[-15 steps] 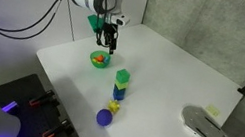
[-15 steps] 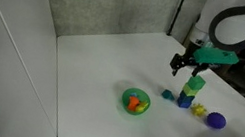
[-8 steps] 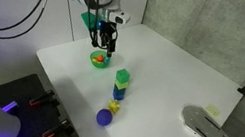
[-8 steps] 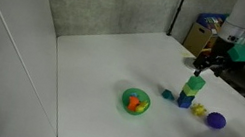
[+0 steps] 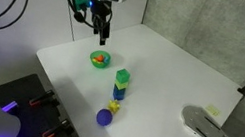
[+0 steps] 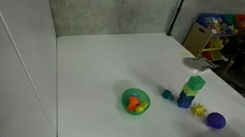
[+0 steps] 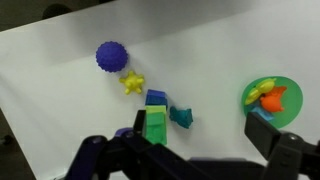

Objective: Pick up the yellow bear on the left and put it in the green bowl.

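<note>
The green bowl (image 5: 99,59) sits on the white table and also shows in the other exterior view (image 6: 135,101) and at the right of the wrist view (image 7: 270,95). Inside it lie a pale-yellow figure (image 7: 262,90) and an orange one (image 7: 276,100). A second small yellow figure (image 7: 132,82) lies on the table between the blue ball (image 7: 112,56) and the block stack (image 7: 155,118); it also shows in both exterior views (image 5: 113,105) (image 6: 199,111). My gripper (image 5: 101,34) hangs well above the bowl. In the wrist view the gripper (image 7: 200,130) is open and empty.
A teal figure (image 7: 181,116) lies beside the block stack (image 5: 121,84). The blue ball (image 5: 105,117) is near the table's front edge. A grey device (image 5: 206,126) sits at the table's right corner. Walls stand behind the table.
My gripper has risen and pulled back from high above the table. The objects on the table have not moved.
</note>
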Robot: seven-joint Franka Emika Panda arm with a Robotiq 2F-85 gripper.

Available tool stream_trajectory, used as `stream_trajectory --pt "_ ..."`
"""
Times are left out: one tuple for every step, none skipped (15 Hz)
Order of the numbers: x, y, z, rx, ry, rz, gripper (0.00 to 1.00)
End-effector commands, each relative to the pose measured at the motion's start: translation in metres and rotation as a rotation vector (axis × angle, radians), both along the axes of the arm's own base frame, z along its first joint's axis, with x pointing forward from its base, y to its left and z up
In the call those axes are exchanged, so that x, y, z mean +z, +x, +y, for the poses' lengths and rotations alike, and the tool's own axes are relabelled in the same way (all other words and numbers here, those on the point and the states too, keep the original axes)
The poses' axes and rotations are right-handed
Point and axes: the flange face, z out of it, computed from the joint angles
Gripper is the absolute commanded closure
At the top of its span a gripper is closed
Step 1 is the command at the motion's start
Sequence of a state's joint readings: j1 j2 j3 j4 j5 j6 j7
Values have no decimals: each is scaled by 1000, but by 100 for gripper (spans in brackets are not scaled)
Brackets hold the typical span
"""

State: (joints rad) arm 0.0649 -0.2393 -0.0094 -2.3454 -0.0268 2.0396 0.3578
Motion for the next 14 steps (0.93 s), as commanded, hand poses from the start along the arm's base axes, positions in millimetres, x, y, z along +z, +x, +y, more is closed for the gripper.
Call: stream_trajectory --pt "49 -23 13 4 7 -26 0" --pt "59 -29 15 13 6 -36 0" --pt "70 -35 18 31 12 -47 0" --pt "77 -40 19 45 21 -58 0" --pt "84 -45 19 58 30 -74 0" --pt "89 -50 18 75 25 -101 0" --pt "93 -53 17 83 18 -134 0" --pt "95 -56 17 98 19 -151 0" --pt "98 -60 18 106 20 -162 0" --pt "101 -62 19 113 21 -172 0" --pt "97 -53 20 89 12 -138 0" --pt "99 -54 21 91 11 -143 0" --pt "99 -54 21 92 10 -143 0" --pt "98 -54 22 92 8 -140 0"
